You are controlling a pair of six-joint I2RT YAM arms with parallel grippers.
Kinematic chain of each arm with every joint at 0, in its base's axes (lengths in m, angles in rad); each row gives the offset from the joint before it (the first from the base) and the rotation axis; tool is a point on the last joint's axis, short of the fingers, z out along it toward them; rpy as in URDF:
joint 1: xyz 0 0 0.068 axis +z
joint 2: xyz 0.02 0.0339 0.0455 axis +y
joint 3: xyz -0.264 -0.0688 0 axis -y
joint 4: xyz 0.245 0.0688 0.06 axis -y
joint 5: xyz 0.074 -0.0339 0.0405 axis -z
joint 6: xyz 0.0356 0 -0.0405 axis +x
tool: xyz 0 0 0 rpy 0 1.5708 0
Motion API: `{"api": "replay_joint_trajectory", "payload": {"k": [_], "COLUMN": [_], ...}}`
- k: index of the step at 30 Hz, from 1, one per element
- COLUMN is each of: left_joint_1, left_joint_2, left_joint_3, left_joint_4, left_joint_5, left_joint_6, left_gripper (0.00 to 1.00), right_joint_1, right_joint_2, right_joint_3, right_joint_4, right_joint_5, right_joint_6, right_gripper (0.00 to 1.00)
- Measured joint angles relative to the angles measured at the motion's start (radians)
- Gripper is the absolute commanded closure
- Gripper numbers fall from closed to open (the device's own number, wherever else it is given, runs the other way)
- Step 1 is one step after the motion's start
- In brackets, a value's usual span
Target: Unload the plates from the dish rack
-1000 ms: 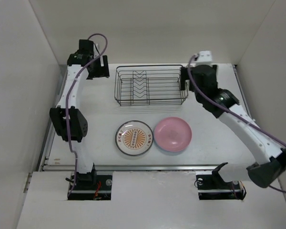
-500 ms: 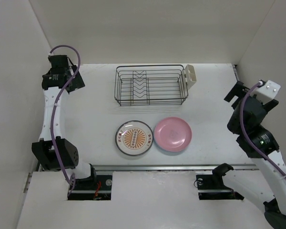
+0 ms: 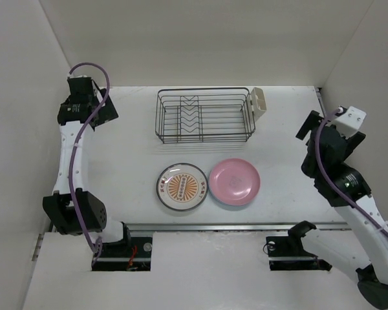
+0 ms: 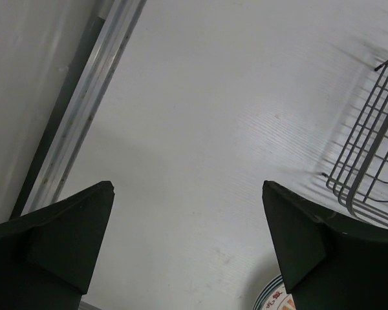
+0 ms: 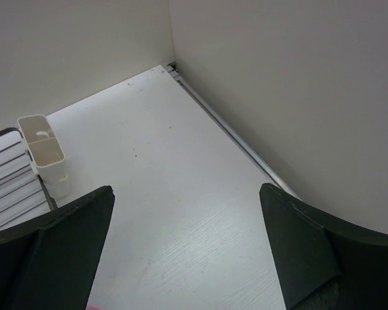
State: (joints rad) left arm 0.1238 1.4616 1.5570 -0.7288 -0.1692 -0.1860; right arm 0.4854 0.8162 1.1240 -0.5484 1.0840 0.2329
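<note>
Top external: round pink plate (image 3: 234, 181), black wire dish rack (image 3: 204, 137)

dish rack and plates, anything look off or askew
Nothing stands out. The dish rack sits square and upright with its cream cup clipped on; the orange-patterned plate and pink plate lie flat in front of it.

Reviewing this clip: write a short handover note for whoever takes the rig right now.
Left hand: open, empty, above the table left of the rack.
Right hand: open, empty, right of the rack's cup.
Orange plate and pink plate lie flat, side by side, in front of the rack.
Done: rack holds no plates.
Left: nothing visible to unload.
</note>
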Motion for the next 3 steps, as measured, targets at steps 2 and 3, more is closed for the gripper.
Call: {"api": "replay_joint_trajectory", "payload": {"k": [2, 3], "left_joint_1": [0.000, 0.000], "left_joint_2": [-0.006, -0.010], "left_joint_3": [-0.004, -0.006], "left_joint_4": [0.000, 0.001], "left_joint_5": [0.006, 0.011], "left_joint_6": [0.000, -0.001], "left_gripper": [0.00, 0.00], "right_joint_1": [0.000, 0.000], "right_joint_2": [-0.011, -0.014], "right_joint_3": [0.000, 0.000], "right_joint_4": [-0.003, -0.004], "right_joint_5": [-0.005, -0.008], "right_joint_6": [0.006, 0.007], "right_gripper": [0.00, 0.00]}}
